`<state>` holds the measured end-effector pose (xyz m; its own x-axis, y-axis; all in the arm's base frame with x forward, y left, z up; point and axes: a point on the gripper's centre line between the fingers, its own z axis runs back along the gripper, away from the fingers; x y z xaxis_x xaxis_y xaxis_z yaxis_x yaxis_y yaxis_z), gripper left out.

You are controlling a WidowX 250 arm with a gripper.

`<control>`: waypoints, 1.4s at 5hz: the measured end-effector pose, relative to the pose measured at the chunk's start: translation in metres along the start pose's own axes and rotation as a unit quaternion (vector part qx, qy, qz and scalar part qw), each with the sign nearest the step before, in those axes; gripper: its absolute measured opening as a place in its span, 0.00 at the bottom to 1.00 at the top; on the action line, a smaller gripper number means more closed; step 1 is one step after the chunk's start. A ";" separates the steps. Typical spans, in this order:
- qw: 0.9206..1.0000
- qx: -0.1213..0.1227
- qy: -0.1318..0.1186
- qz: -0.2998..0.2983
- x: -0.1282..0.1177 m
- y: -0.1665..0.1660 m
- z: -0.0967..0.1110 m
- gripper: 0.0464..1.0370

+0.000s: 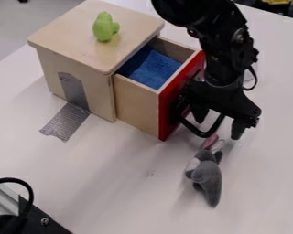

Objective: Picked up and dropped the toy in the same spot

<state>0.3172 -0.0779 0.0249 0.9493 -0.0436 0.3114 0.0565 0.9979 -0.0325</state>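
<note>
Soft grey plush toy (208, 177) with pink-lined ears, lying near right on the smooth white counter (112, 187), just below a hand (219, 121) spread wide, likely for grasping or releasing. Far left, pale wooden box (82, 48), silvery tape (66, 121) probably against sliding; blue cloth (152, 68) inside open red-fronted drawer (135, 101); rounded green figure (104, 27) on top.

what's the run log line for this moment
gripper: jaws apart, holding nothing, by drawer handle | grey plush: on table | drawer: open, blue cloth inside | green toy: on box top
</note>
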 end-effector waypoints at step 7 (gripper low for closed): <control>1.000 0.005 0.014 -0.025 -0.039 -0.049 0.039 0.96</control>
<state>0.2657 -0.1237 0.0518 0.9534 -0.0948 0.2864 0.1012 0.9948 -0.0077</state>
